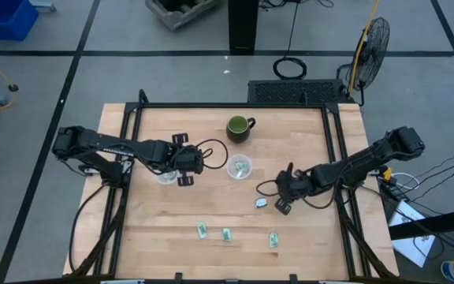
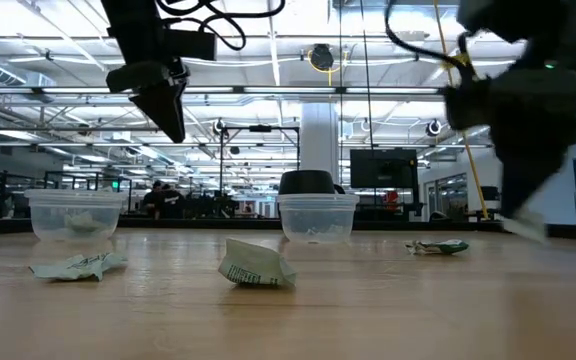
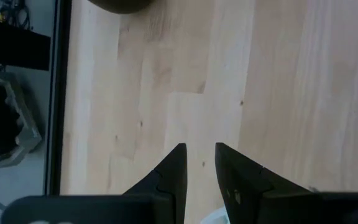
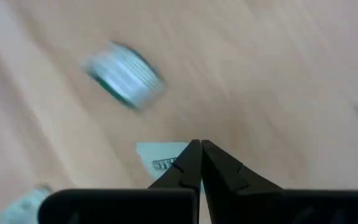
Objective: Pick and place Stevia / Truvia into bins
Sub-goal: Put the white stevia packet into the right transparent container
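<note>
Three pale green and white sachets [image 1: 226, 233] lie flat near the table's near edge and show in the low view [image 2: 256, 265]. Two clear cups stand mid-table, the left cup [image 1: 166, 176] and the right cup [image 1: 240, 167], each with sachets inside. My left gripper [image 1: 184, 162] hovers just right of the left cup, high above the table [image 2: 168, 115], open by a narrow gap [image 3: 200, 155] with nothing in it. My right gripper [image 1: 277, 202] is right of the right cup and nearer the table's near edge, shut on a fifth sachet, with a fourth loose just left of it. My right gripper [image 4: 201, 148] pinches a white sachet between its two fingertips, at one edge [image 4: 180, 157]. The rest of the sachet [image 4: 157, 160] sticks out to one side of the fingers. The fingers point steeply down, and the sachet [image 2: 524, 226] sits clear of the table.
A dark green mug [image 1: 240, 126] stands behind the right cup toward the far edge. Cables loop over the table beside both wrists. Black frame rails [image 1: 337, 150] run along the table's sides. Bare wood lies between the cups and the loose sachets.
</note>
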